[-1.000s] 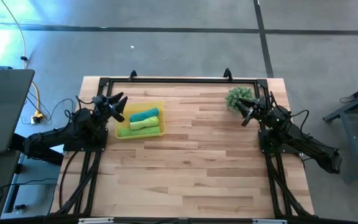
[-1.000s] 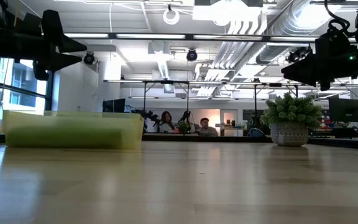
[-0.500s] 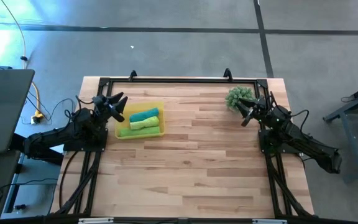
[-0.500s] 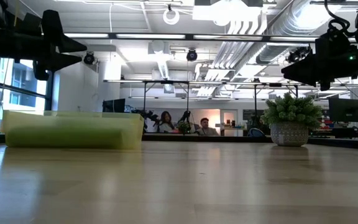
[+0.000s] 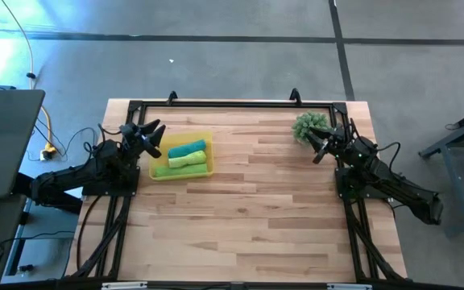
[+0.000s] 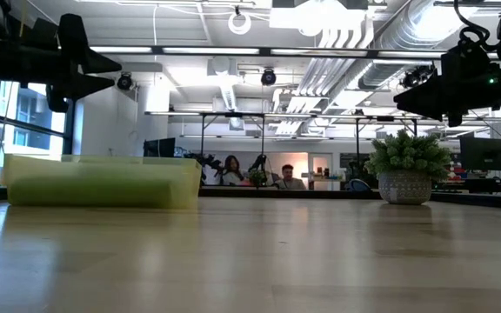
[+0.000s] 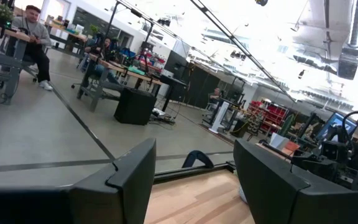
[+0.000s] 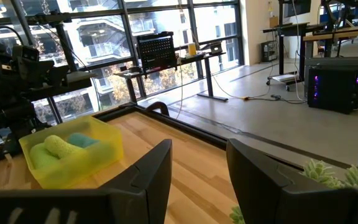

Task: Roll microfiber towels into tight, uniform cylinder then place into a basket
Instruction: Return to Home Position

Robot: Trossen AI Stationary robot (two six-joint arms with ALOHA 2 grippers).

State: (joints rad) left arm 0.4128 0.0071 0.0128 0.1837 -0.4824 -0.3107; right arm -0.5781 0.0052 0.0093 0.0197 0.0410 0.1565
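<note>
The yellow basket point(image 5: 161, 171) stands on the table's far left part; it also shows in the low view point(image 6: 103, 181) and the right wrist view point(image 8: 98, 155). In it lie rolled towels: a teal one point(image 5: 187, 149) and lime green ones point(image 5: 185, 162), point(image 5: 160, 170). My left gripper point(image 5: 153, 137) is open and empty, raised beside the basket's left side. My right gripper point(image 5: 322, 147) is open and empty, raised at the far right next to the spiky plant.
A spiky green plant in a pot point(image 5: 309, 126) stands at the table's far right corner, close to my right gripper. A black frame rail point(image 5: 232, 102) runs along the far edge. People sit in the room beyond the table.
</note>
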